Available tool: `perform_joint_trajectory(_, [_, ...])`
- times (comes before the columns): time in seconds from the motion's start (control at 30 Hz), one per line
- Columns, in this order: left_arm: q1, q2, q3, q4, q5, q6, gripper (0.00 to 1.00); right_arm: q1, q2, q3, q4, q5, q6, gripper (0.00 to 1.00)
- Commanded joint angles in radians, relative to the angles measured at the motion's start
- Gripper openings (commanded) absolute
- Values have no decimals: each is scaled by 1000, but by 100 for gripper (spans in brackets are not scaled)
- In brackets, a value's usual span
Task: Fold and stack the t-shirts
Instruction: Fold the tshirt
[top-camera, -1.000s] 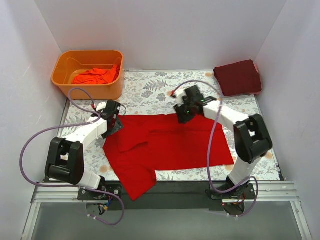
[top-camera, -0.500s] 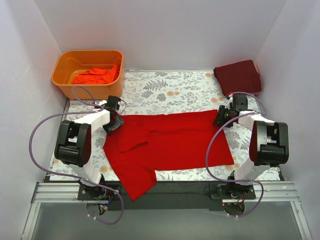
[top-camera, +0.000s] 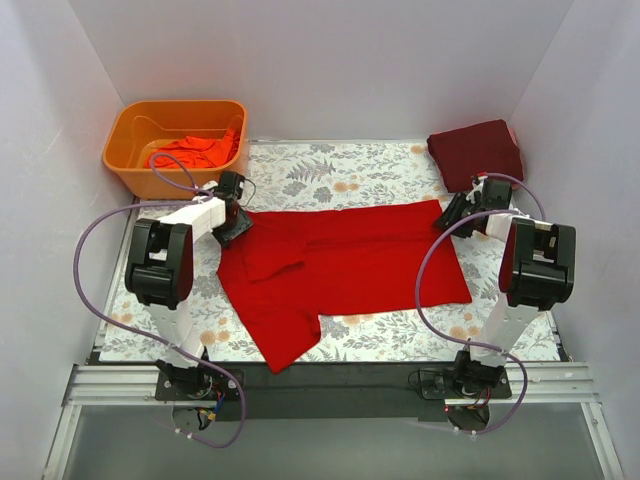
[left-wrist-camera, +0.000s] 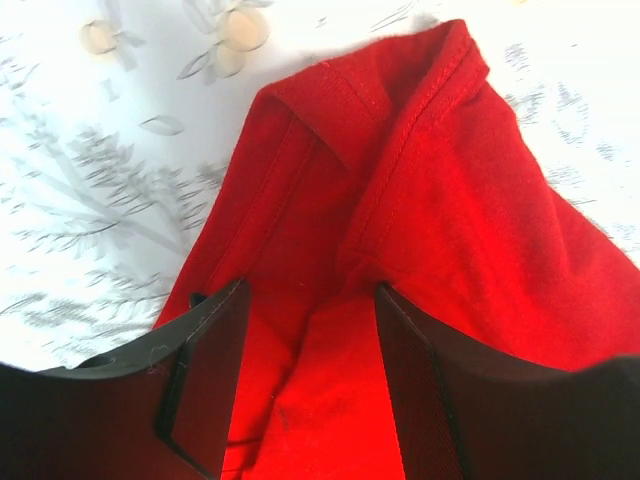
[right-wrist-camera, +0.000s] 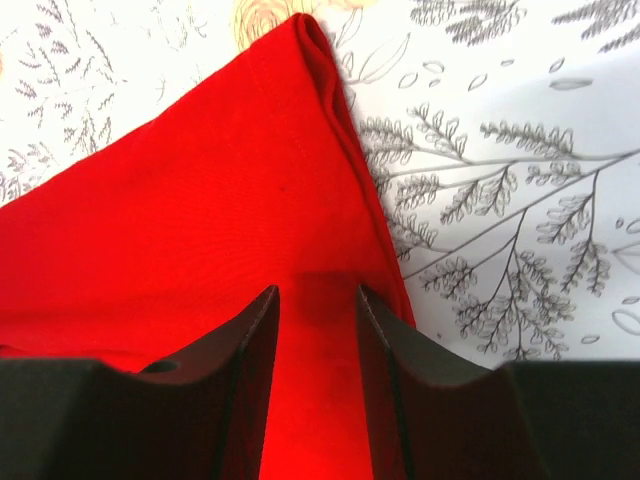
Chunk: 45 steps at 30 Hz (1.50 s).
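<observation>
Two pincers rest on one red shirt (top-camera: 345, 270), which lies spread across the flowered surface (top-camera: 330, 180). At far left, a tub (top-camera: 180, 182) holds crumpled orange-red shirts (top-camera: 190, 152). The left pincer (top-camera: 236, 226) is open on the red shirt's bunched far-left corner. The right pincer (top-camera: 450, 213) is partly open on its far-right corner. Just beyond that, a folded maroon shirt (top-camera: 477, 153) lies in the surface's far-right corner.

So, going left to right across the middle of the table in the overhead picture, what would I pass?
First the left hand, then the bright red t-shirt spread out on the table, then the right hand.
</observation>
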Motion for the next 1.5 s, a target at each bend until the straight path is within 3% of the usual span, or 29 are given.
perform_joint_trajectory(0.0, [8, 39, 17, 16, 42, -41, 51, -11, 21, 30, -12, 39, -16, 43])
perform_joint_trajectory(0.27, [1, -197, -39, -13, 50, -34, 63, 26, -206, -54, -64, 60, -31, 45])
perform_joint_trajectory(0.4, [-24, -355, -101, -129, -2, -51, 68, 76, -339, -113, -142, 125, -68, 46])
perform_joint_trajectory(0.7, [-51, -639, -341, -358, 57, -97, 69, 302, -545, -248, -290, 277, -90, 48])
perform_joint_trajectory(0.9, [-65, -650, -456, -401, 145, -63, 68, 317, -625, -285, -334, 297, -102, 53])
perform_joint_trajectory(1.3, [-94, -652, -513, -360, 181, -109, 44, 316, -659, -303, -319, 260, -130, 54])
perform_joint_trajectory(1.47, [-105, -614, -528, -315, 178, -120, 41, 317, -662, -328, -297, 232, -130, 54])
